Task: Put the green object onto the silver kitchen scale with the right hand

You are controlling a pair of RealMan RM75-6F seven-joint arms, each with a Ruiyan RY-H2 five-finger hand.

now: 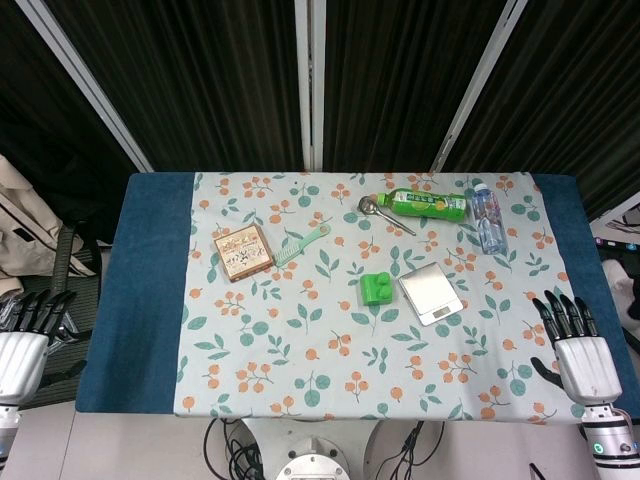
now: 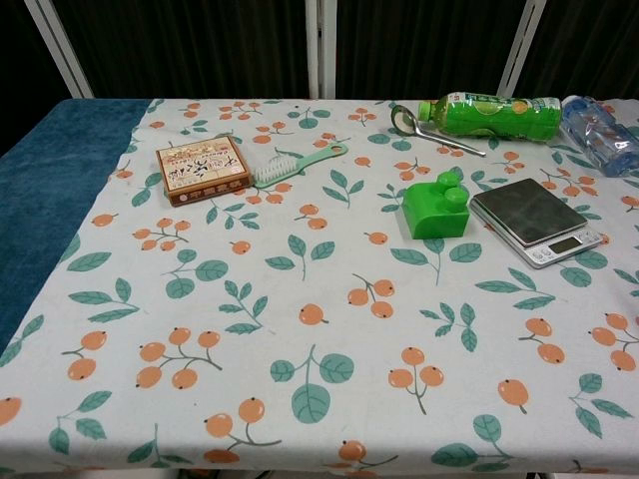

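Note:
The green object (image 1: pixel 376 289) (image 2: pixel 436 209), a chunky toy block with two round studs, sits on the flowered cloth just left of the silver kitchen scale (image 1: pixel 431 294) (image 2: pixel 536 220). The two nearly touch. My right hand (image 1: pixel 577 347) hovers at the table's right front corner, open, fingers straight and apart, well to the right of the scale. Off the table's left edge my left hand (image 1: pixel 24 340) hangs open and holds nothing. Neither hand shows in the chest view.
A green drink bottle (image 1: pixel 429 205), a metal spoon (image 1: pixel 384 213) and a clear water bottle (image 1: pixel 488 217) lie along the back behind the scale. A patterned box (image 1: pixel 243 252) and a green brush (image 1: pixel 302 244) lie at the left.

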